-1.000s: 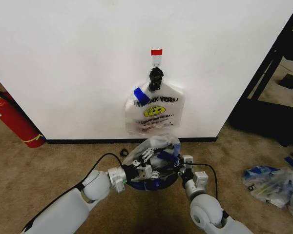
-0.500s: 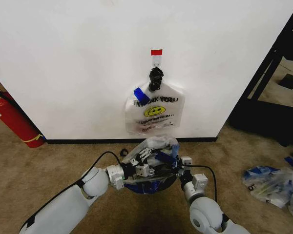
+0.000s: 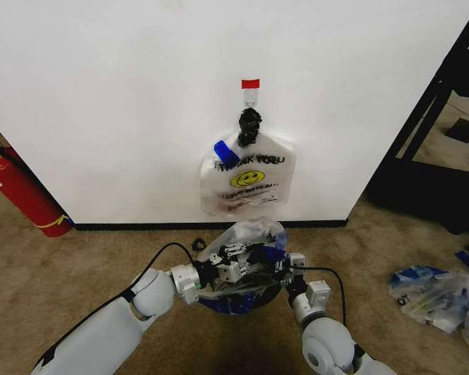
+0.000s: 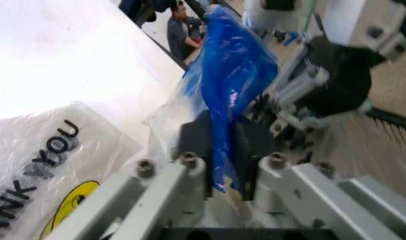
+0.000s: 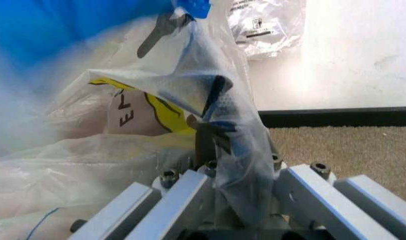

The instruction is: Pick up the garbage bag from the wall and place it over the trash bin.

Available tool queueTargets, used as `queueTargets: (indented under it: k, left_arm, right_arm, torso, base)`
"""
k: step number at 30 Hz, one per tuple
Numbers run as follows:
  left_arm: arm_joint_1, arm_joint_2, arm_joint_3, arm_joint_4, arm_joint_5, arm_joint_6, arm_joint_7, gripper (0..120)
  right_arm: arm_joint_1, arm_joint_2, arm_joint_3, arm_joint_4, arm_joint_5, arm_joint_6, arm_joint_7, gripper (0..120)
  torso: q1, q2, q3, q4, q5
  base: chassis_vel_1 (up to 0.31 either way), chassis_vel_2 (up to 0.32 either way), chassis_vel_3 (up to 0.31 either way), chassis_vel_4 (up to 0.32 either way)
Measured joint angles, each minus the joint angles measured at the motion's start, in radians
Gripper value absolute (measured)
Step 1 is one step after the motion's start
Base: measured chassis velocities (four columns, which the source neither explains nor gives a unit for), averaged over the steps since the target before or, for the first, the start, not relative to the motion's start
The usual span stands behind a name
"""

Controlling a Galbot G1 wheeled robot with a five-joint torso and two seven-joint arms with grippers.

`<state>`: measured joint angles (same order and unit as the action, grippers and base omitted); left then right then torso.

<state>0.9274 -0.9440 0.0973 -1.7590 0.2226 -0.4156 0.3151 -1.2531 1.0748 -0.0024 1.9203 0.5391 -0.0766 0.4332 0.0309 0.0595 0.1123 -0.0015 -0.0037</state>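
Below the hung white "THANK YOU" bag (image 3: 248, 178), both claws (image 3: 236, 262) (image 3: 280, 264) pinch the garbage bag (image 3: 246, 234).

A carpeted indoor test room: plain white wall (image 3: 141, 94) with black baseboard, a red fire extinguisher (image 3: 19, 191) left of it (black shelving (image 3: 445, 117) to its right).

Both arms are sheathed in glossy white shells with rounded elbow joints, and a black cable is looped along each forearm. Each gripper, left gripper (image 3: 236, 262) and right gripper (image 3: 279, 266), is built from silver-grey metal bars studded with hex screws.
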Motion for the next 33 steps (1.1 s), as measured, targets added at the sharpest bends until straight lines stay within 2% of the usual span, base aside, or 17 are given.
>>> queueTargets:
  k: [2,8,12,14,16,18,20,26,33]
  left_arm:
    - [-0.003,-0.003,0.008,0.003,-0.023,0.012,-0.015,0]
    - [-0.011,-0.011,0.023,-0.007,-0.194,0.089,-0.095,0]
    - [-0.023,0.001,0.009,-0.066,-0.398,0.203,-0.189,0]
    - [-0.024,0.002,0.002,-0.072,-0.419,0.219,-0.199,0]
    - [-0.026,0.014,-0.030,-0.087,-0.484,0.280,-0.234,0]
    - [-0.026,0.015,-0.034,-0.088,-0.491,0.287,-0.239,0]
    - [-0.023,0.032,-0.090,-0.074,-0.596,0.398,-0.318,0]
    - [0.008,0.043,-0.152,-0.009,-0.569,0.415,-0.307,0]
    - [0.048,0.040,-0.184,0.037,-0.480,0.355,-0.225,0]
  right_arm:
    - [0.000,0.000,-0.001,0.000,0.000,0.000,0.000,0]
    - [-0.007,-0.005,0.004,-0.012,-0.007,0.023,-0.022,0]
    - [-0.012,-0.022,0.034,-0.064,-0.035,0.123,-0.167,0]
    - [-0.012,-0.025,0.038,-0.070,-0.037,0.136,-0.187,0]
    - [-0.010,-0.035,0.050,-0.089,-0.039,0.170,-0.247,0]
    - [-0.010,-0.036,0.051,-0.090,-0.039,0.173,-0.253,0]
    - [-0.005,-0.049,0.064,-0.119,-0.018,0.224,-0.353,0]
    - [-0.002,-0.050,0.067,-0.143,0.047,0.263,-0.422,0]
    - [-0.004,-0.034,0.066,-0.096,0.224,0.260,-0.387,0]
  torso:
    - [0.000,0.000,0.000,0.0000,0.0000]
    - [0.000,0.000,0.000,0.0000,0.0000]
    - [0.000,0.000,0.000,-0.0001,0.0001]
    - [0.000,0.000,0.000,-0.0002,0.0000]
    - [0.000,0.000,0.000,-0.0002,0.0001]
    - [0.000,0.000,0.000,-0.0002,0.0001]
    - [0.000,0.000,0.000,0.0001,0.0000]
    - [0.000,0.000,0.000,0.0001,0.0000]
    - [0.000,0.000,0.000,0.0000,-0.0001]
  base:
    - [0.000,0.000,0.000,0.000]
    - [0.000,0.000,0.000,0.000]
    - [0.000,0.000,0.000,0.000]
    - [0.000,0.000,0.000,0.000]
    - [0.000,0.000,0.000,0.000]
    - [0.000,0.000,0.000,0.000]
    - [0.000,0.000,0.000,0.000]
    - [0.000,0.000,0.000,0.000]
    - [0.000,0.000,0.000,0.000]
